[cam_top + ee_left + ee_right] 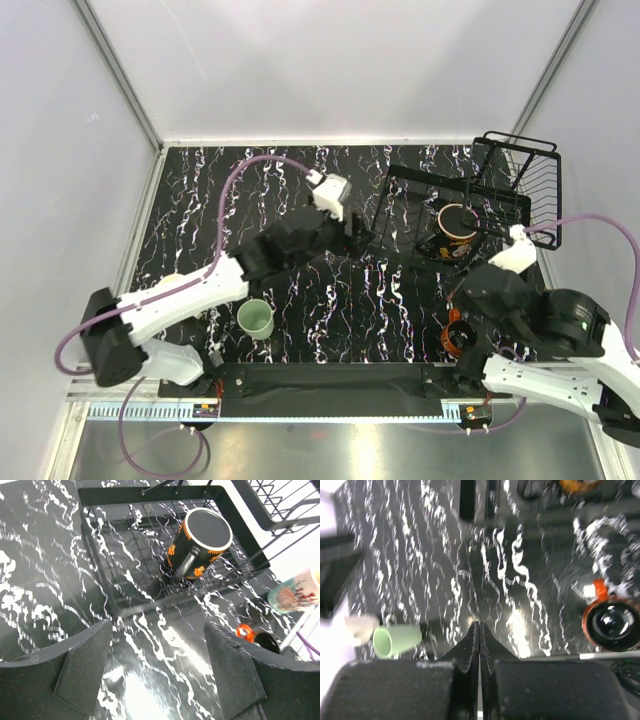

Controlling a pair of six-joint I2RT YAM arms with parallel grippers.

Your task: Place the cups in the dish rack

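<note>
Over at the far right of the counter (200,200), the dish rack (130,495) already has the black mug (457,228) w/ orange print leaning inside its basket. Your left gripper (157,635) hangs just beside the rack's left side, fingers spread wide, nothing btwn them. Your right gripper (479,626) is pressed together and empty, over the counter near the red mug. The mint-green mug (256,318) stands mouth-up near the left arm's base, well apart from the rack. The red mug (612,625) sits mouth-up by the right arm, partly hidden from above. You should treat all of these as prob. glazed ceramic: stiff, no give, light enough for these arms, but slick and chip-prone, so don't drop them onto the wire. Best hold is likely the wall at the rim, one finger inside, one outside. The handle is a 2nd option, though the mug may swing. Re writing: no brand, label or legible text anywhere; the black mug's print looks like pattern only. Cream mug: you can't place it for sure.
</note>
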